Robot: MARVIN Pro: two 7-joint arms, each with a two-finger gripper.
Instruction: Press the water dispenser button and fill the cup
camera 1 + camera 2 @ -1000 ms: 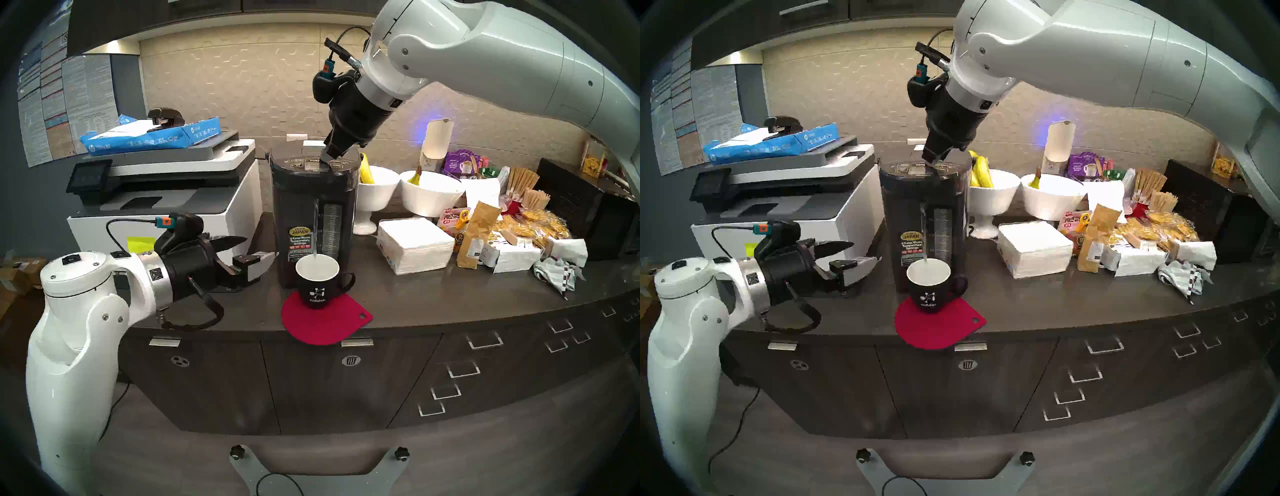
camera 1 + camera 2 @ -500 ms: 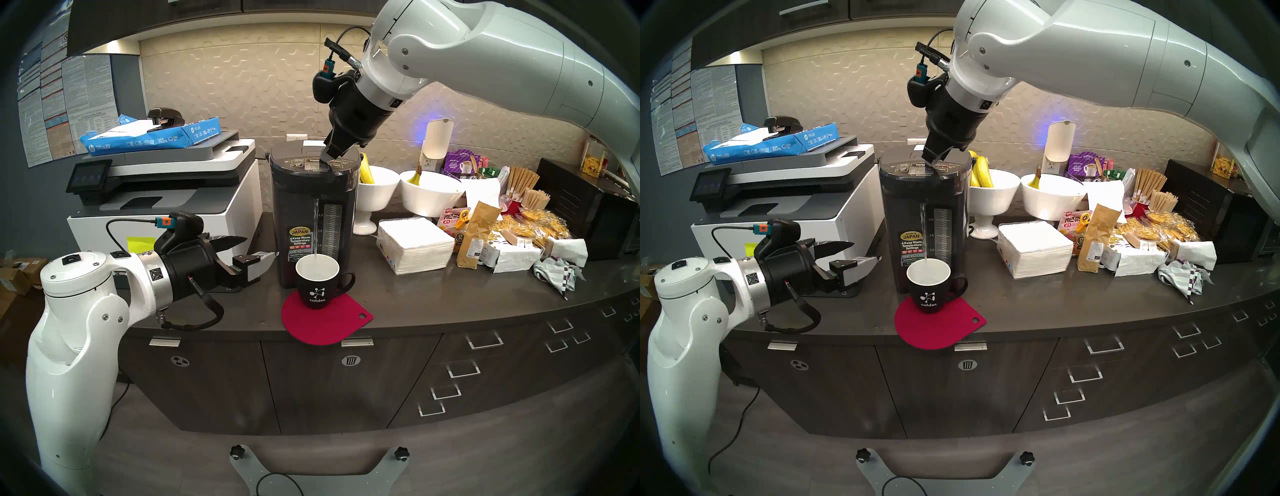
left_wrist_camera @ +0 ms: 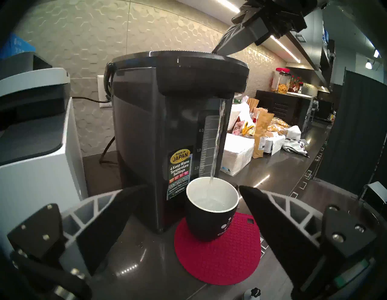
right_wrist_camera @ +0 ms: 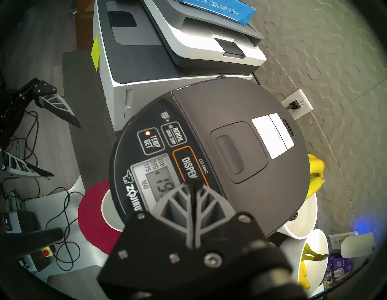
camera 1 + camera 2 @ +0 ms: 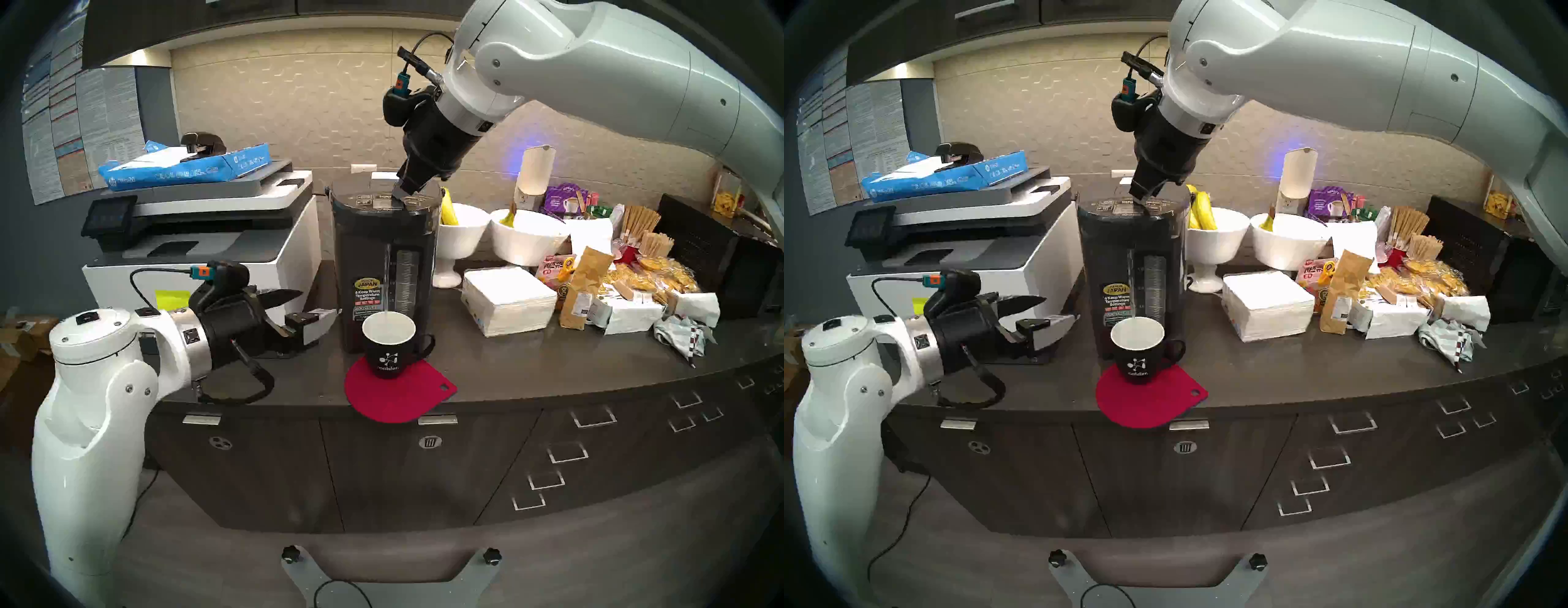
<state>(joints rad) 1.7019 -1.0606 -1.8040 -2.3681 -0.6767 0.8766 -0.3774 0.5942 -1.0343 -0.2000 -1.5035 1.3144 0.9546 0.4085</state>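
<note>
Presently: tabletop; water dispenser streaming into cup on red mat; left gripper released beside, idle; right gripper clenched empty, tips on button, best held steady until nearly full.

An office break room; a printer topped with copy paper shares the dark worktop with banana bowls, napkins, snack packets; notices line the wall.
</note>
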